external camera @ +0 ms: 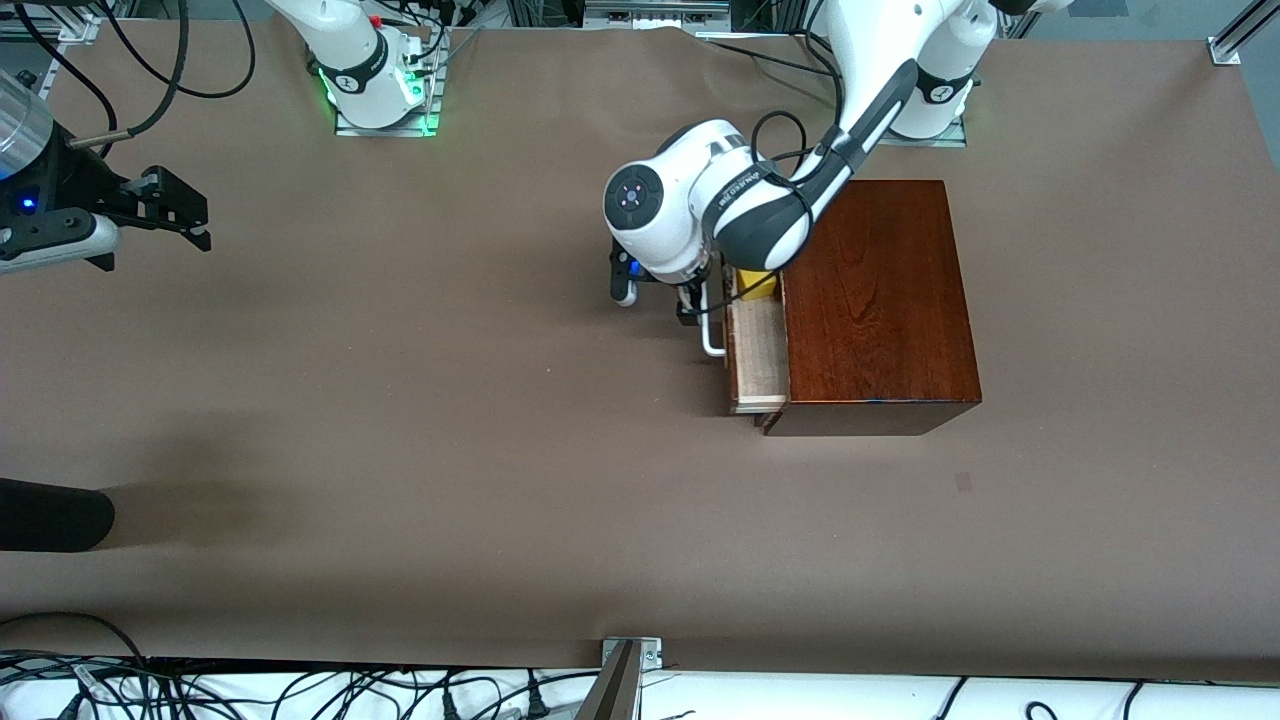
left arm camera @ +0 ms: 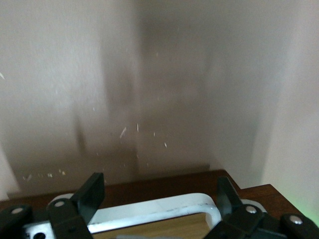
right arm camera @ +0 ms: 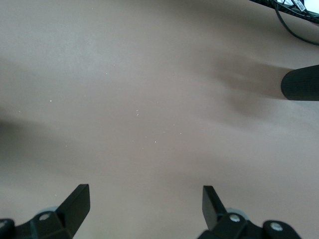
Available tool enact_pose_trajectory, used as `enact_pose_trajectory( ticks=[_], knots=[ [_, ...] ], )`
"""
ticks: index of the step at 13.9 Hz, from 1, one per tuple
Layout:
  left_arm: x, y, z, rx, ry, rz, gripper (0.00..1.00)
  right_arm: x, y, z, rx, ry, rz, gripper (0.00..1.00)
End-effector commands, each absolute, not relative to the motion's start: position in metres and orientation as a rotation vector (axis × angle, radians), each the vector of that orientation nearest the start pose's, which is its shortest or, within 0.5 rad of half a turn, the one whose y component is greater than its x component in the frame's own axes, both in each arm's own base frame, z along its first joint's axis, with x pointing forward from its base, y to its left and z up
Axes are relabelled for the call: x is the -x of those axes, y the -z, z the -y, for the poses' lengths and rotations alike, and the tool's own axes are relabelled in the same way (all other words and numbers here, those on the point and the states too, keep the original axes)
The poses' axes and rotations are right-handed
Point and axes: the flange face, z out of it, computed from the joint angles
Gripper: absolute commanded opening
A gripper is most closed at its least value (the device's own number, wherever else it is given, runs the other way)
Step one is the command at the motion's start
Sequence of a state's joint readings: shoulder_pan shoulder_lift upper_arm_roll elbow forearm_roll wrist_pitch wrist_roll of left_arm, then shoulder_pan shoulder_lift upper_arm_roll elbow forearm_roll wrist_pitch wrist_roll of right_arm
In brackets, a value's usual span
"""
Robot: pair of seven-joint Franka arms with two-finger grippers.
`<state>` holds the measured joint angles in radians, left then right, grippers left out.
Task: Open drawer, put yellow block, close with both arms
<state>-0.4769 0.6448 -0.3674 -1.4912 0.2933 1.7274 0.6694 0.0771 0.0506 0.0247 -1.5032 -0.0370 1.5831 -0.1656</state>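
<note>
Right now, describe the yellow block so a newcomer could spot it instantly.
Find the reddish-brown wooden box at the left arm's end of the table. Its pale drawer stands pulled out toward the right arm's end, under the left gripper. The yellow block lies in that drawer, partly hidden by the arm: the only bright yellow thing there.

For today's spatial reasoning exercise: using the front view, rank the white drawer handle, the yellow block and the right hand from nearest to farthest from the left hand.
1. White drawer handle: right at the open left hand, on the drawer front.
2. Yellow block: in the drawer, beside the wooden box.
3. Right hand: open, waiting over the right arm's end of the table.
</note>
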Motion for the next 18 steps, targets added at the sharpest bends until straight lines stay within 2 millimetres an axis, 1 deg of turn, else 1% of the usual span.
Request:
enact_pose_trajectory(
  ticks=[1, 3, 4, 6, 7, 8, 9, 10, 11, 12, 13, 15, 16, 17, 18],
  knots=[
    [-0.523, -0.298, 0.393, 2.151, -0.645, -2.034, 1.00, -0.571, -0.633, -0.052, 3.152, 0.062, 0.401, 1.00],
    [-0.527, -0.295, 0.381, 2.177, -0.691, -2.010, 1.00, -0.571, -0.633, -0.053, 3.152, 0.062, 0.403, 1.00],
    [-0.532, -0.295, 0.374, 2.193, -0.695, -1.997, 1.00, -0.571, -0.633, -0.054, 3.152, 0.062, 0.403, 1.00],
    [-0.534, -0.299, 0.376, 2.205, -0.676, -1.999, 1.00, -0.570, -0.634, -0.054, 3.150, 0.064, 0.403, 1.00],
    [-0.532, -0.303, 0.381, 2.242, -0.666, -2.013, 1.00, -0.570, -0.634, -0.054, 3.150, 0.064, 0.403, 1.00],
    [-0.528, -0.311, 0.388, 2.306, -0.656, -2.019, 1.00, -0.570, -0.634, -0.055, 3.150, 0.064, 0.405, 1.00],
    [-0.525, -0.326, 0.398, 2.357, -0.613, -2.034, 1.00, -0.570, -0.634, -0.054, 3.149, 0.064, 0.403, 1.00],
    [-0.527, -0.347, 0.406, 2.422, -0.539, -2.026, 1.00, -0.570, -0.634, -0.054, 3.149, 0.064, 0.403, 1.00],
    [-0.527, -0.366, 0.416, 2.519, -0.492, -1.978, 1.00, -0.570, -0.634, -0.056, 3.148, 0.064, 0.407, 1.00],
    [-0.530, -0.391, 0.419, 2.621, -0.433, -1.871, 1.00, -0.570, -0.634, -0.055, 3.148, 0.064, 0.405, 1.00],
    [-0.534, -0.410, 0.417, 2.696, -0.383, -1.754, 1.00, -0.570, -0.634, -0.055, 3.148, 0.064, 0.405, 1.00],
    [-0.541, -0.436, 0.403, 2.797, -0.317, -1.537, 1.00, -0.570, -0.634, -0.056, 3.148, 0.064, 0.407, 1.00],
    [-0.550, -0.446, 0.387, 2.856, -0.295, -1.392, 1.00, -0.571, -0.633, -0.056, 3.148, 0.062, 0.407, 1.00],
    [-0.563, -0.454, 0.365, 2.920, -0.272, -1.231, 1.00, -0.571, -0.634, -0.055, 3.148, 0.067, 0.405, 1.00],
    [-0.583, -0.468, 0.335, 2.968, -0.232, -1.125, 1.00, -0.571, -0.634, -0.056, 3.148, 0.072, 0.408, 1.00]
  ],
)
